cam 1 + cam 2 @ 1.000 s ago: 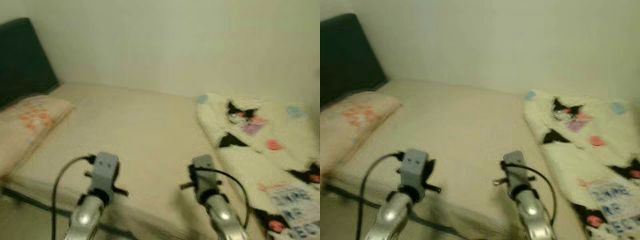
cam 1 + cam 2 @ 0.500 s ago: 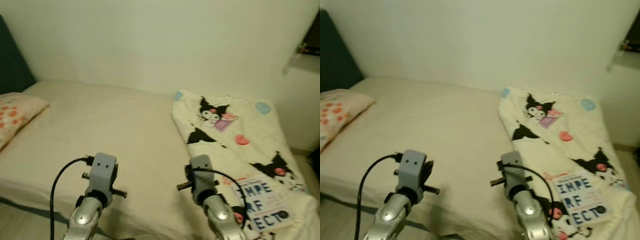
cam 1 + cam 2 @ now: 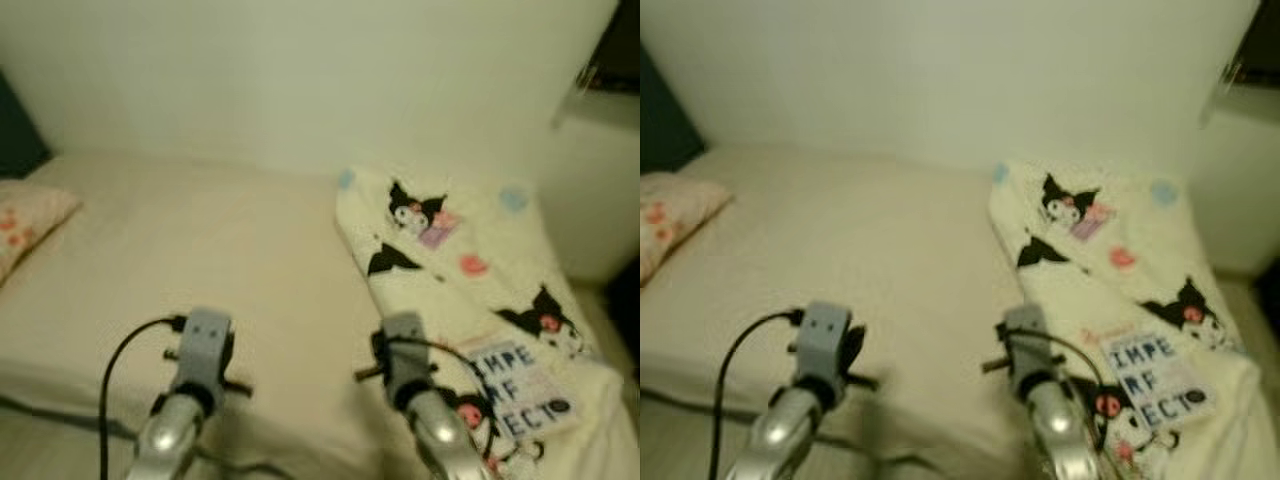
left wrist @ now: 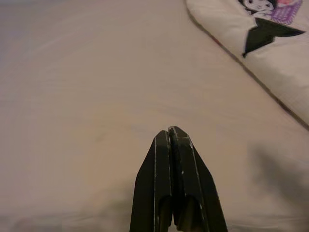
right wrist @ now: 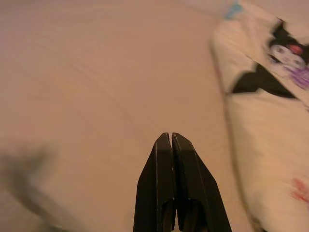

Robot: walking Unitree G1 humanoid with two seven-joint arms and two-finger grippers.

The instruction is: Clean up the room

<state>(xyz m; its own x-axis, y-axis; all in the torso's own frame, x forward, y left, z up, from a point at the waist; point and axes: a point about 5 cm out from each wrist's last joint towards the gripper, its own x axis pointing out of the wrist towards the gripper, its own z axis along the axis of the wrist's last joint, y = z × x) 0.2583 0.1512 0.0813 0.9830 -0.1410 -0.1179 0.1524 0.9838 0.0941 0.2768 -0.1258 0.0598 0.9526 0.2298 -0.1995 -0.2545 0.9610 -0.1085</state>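
The folded blanket (cream, printed with black cartoon characters) lies along the right half of the frame on the bed, a book resting at its lower right. The right gripper hovers just left of it, fingers pressed together; the left gripper, also closed, hangs farther left over bare sheet.

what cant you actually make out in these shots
- Book on the blanket: eye views blurred, small print unreadable.
- Pillow: cut off by the left edge.
- Dark shelf, upper right: cut by the edge, contents unclear.
- Bed: near edge hidden behind the arms.
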